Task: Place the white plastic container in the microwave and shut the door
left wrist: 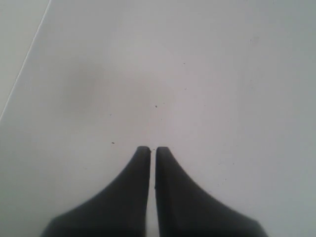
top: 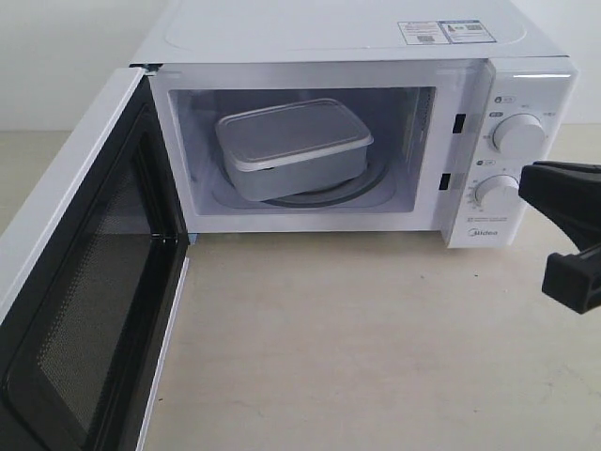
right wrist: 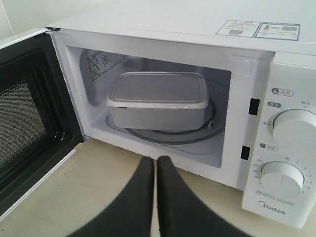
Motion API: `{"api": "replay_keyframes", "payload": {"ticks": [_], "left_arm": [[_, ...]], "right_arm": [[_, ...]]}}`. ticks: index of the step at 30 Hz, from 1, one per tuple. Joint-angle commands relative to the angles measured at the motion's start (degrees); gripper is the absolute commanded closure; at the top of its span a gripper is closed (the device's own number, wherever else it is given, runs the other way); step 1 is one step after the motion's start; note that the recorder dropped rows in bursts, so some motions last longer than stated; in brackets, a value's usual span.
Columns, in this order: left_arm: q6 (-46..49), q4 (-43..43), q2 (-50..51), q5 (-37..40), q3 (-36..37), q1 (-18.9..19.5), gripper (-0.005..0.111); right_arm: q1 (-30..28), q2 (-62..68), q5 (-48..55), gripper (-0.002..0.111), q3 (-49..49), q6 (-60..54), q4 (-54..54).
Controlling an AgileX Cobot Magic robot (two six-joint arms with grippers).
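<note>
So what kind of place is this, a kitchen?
Probably a kitchen-like spot, though it could be a lab mock-up. There's a microwave with its door open, a white plastic container inside, and a plain beige countertop.

Container [top: 293, 148] in microwave [top: 357, 56], on turntable [top: 376, 188]. Door [top: 84, 282] open to L, out front. Microwave on table [top: 376, 357]; R gripper [right wrist: 155, 160] front-right, nr dials [top: 518, 133].

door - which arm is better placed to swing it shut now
Left, probably. The door hangs open on the left arm's side, while the right gripper sits far right by the dials. The left gripper is shut over a plain pale surface, so its exact spot is unclear.
</note>
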Motion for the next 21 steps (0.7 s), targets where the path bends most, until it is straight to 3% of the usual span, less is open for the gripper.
{"api": "replay_keyframes", "payload": {"ticks": [1, 4, 8, 12, 21], "left_arm": [[-8.59, 7.06, -0.16, 3.82, -0.26, 0.13, 0.102], [-18.59, 22.33, 1.00, 15.61, -6.44, 0.13, 0.102], [-32.55, 38.52, 6.40, 23.54, -14.84, 0.13, 0.102], [-38.99, 43.98, 14.71, 24.73, -21.93, 0.13, 0.102], [-40.58, 56.49, 39.41, 25.01, -29.75, -0.12, 0.102]], "right_arm": [[-0.18, -0.30, 0.08, 0.108, 0.26, 0.17, 0.17], [-0.18, -0.30, 0.08, 0.108, 0.26, 0.01, 0.17], [-0.18, -0.30, -0.42, 0.108, 0.26, -0.04, 0.17], [-0.18, -0.30, -0.29, 0.108, 0.26, -0.04, 0.17], [-0.18, -0.30, -0.49, 0.108, 0.26, -0.38, 0.17]]}}
